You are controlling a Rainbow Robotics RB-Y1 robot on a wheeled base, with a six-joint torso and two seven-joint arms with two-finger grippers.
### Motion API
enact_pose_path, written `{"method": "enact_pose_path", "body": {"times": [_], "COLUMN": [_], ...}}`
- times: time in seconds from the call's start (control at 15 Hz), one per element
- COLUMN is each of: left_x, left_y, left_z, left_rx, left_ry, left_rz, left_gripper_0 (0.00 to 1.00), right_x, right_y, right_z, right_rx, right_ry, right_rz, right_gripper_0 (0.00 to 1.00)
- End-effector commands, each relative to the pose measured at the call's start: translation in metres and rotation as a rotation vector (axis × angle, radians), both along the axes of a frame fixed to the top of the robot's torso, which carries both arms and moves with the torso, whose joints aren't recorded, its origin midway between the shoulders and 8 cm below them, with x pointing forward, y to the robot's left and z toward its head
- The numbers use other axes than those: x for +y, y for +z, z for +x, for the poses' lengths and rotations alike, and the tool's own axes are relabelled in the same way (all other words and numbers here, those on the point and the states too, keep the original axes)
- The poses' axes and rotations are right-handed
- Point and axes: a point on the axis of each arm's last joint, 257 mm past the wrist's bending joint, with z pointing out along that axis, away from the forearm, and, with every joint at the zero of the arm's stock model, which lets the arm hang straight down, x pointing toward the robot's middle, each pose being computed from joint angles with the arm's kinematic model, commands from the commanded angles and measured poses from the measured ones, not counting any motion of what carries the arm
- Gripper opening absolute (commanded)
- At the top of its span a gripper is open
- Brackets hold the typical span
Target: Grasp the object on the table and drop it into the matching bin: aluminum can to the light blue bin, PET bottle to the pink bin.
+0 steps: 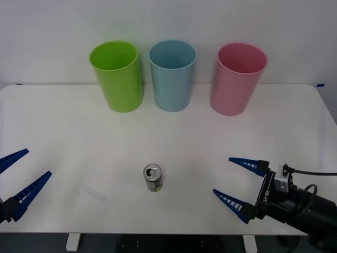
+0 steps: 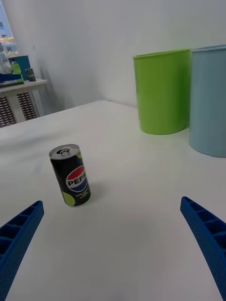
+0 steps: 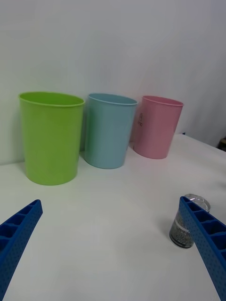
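At the near right edge of the desk, the right gripper hovers low with its fingers spread wide and nothing between them, aimed leftward at the aluminum can. At the near left edge, the left gripper sits likewise released and empty.

The can stands upright on the near middle of the desk, between the two grippers and well apart from both. Nothing is grasped, so this looks like the approach step.

Along the far edge stand three bins: a lime green bin at left, the light blue bin in the middle, the pink bin at right.

The next move probably calls for the right gripper to travel left until its fingers straddle the can, then clench, lift, and carry it far to the light blue bin.
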Motion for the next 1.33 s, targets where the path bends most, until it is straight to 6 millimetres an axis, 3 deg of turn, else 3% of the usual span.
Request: {"method": "enact_pose_path", "body": {"times": [0.07,0.73,1.33], "left_x": [0.0,0.0,0.0], "left_y": [0.0,0.0,0.0], "left_z": [0.0,0.0,0.0], "left_rx": [0.0,0.0,0.0], "left_ry": [0.0,0.0,0.0], "left_rz": [0.0,0.0,0.0], "left_gripper_0": [1.0,1.0,1.0], "right_x": [0.02,0.077,0.129], "right_y": [-0.006,-0.046,-0.062], "right_z": [0.004,0.019,0.028], "right_rx": [-0.004,-0.026,-0.028], "right_ry": [0.01,0.07,0.07], "right_rz": [-0.014,-0.088,-0.116], "right_gripper_0": [1.0,1.0,1.0]}}
